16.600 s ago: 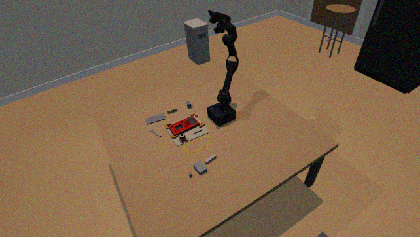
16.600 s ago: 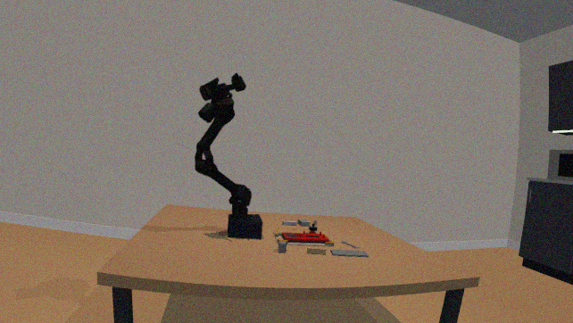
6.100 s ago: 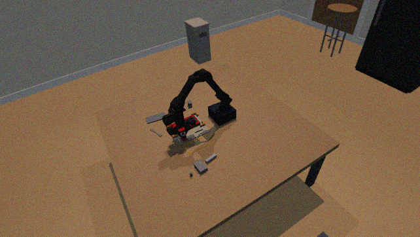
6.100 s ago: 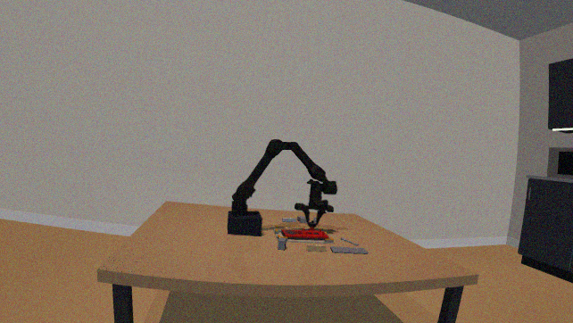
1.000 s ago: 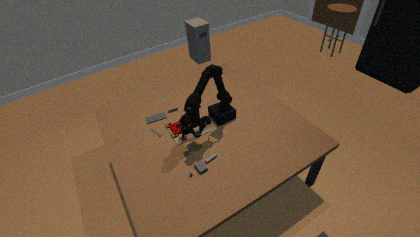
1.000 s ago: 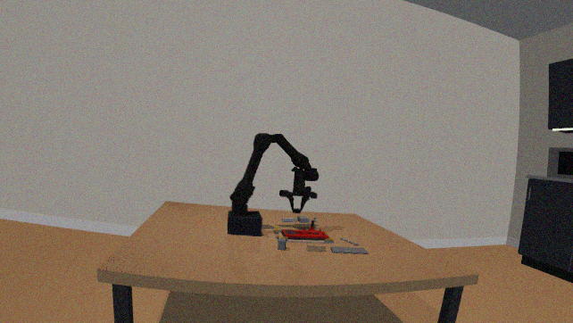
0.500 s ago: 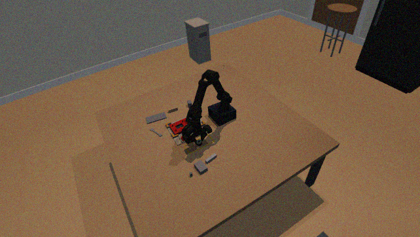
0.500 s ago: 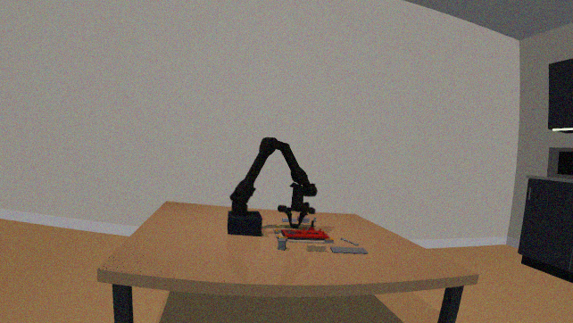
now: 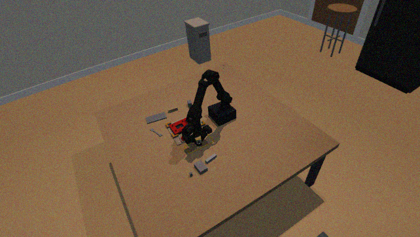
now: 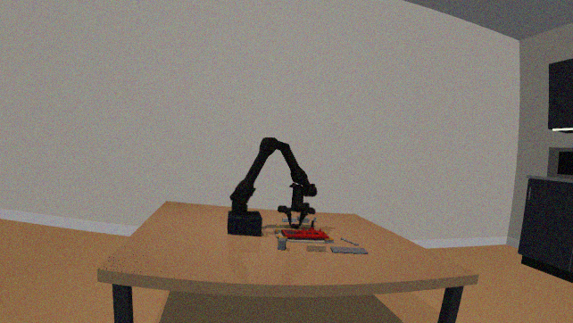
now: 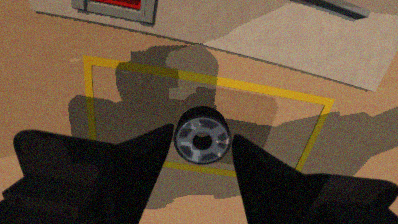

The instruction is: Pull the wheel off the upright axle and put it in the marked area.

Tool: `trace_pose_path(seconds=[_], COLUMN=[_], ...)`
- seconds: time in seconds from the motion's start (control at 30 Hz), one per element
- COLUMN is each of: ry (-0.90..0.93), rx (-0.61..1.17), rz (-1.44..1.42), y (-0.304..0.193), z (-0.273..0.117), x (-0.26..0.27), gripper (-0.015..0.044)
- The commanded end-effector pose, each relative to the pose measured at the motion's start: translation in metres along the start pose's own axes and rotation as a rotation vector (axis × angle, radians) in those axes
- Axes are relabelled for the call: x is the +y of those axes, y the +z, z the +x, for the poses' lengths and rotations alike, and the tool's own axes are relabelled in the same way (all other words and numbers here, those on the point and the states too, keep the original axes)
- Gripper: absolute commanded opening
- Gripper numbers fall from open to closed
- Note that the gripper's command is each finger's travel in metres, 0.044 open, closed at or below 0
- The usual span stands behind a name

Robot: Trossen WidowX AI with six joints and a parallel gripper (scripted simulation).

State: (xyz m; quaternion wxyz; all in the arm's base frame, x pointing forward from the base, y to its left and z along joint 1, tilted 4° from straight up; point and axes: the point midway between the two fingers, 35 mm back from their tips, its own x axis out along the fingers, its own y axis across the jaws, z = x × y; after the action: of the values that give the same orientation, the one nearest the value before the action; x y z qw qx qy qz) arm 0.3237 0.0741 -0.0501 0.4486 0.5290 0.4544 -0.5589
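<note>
The wheel (image 11: 189, 154) (image 9: 198, 143), dark with a grey spoked face, is between the fingertips, face up, low over or on the table. In the wrist view it appears within the marked area, a yellow outline (image 11: 255, 88). Whether its underside touches the table cannot be seen. My gripper (image 11: 203, 134) (image 10: 294, 226) is partly open around the wheel, with a narrow gap at each fingertip. A dark upright post (image 10: 311, 227), which looks like the axle, stands beside the red part. The axle itself is out of the wrist view.
The red part (image 9: 175, 129) (image 10: 305, 234) lies on a pale board (image 11: 345, 55) beyond the outline. A grey block (image 9: 201, 167) and a pale bar (image 9: 211, 158) lie on the other side. A grey plate (image 9: 156, 118) and a thin grey tool (image 9: 156, 132) lie farther off.
</note>
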Motion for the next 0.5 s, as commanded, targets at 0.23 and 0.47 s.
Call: trace_pose_path(seconds=[0.23, 0.47], ry=[0.000, 0.002], rx=[0.003, 0.004], rz=[0.004, -0.013], y=[0.000, 0.007], z=[-0.060, -0.064], x=[0.001, -0.014], gripper=[0.0300, 0.0405])
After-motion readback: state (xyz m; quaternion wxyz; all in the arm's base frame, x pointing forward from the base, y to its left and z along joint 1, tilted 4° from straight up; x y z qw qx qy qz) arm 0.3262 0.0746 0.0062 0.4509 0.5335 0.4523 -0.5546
